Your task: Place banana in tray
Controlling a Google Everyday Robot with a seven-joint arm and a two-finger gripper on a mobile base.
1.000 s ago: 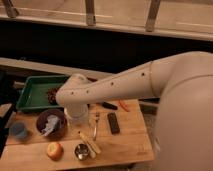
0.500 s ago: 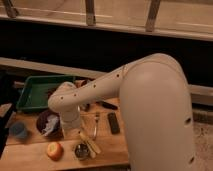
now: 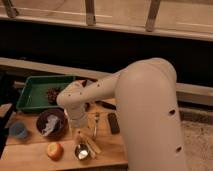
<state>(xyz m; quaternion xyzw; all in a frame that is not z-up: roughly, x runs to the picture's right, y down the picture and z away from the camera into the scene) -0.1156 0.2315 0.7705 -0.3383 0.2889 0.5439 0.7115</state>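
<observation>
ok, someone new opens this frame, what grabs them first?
The bulky white arm fills the right half and bends down over the wooden table, its pincer low at the centre, just behind the pale banana near the front edge. Next come the dark green tray at the rear left and the yellow-red apple at the front left.

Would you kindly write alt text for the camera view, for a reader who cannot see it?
The robot's gripper hangs over the banana on a wooden table, beside a brown bowl. The green tray sits at the back left.
</observation>
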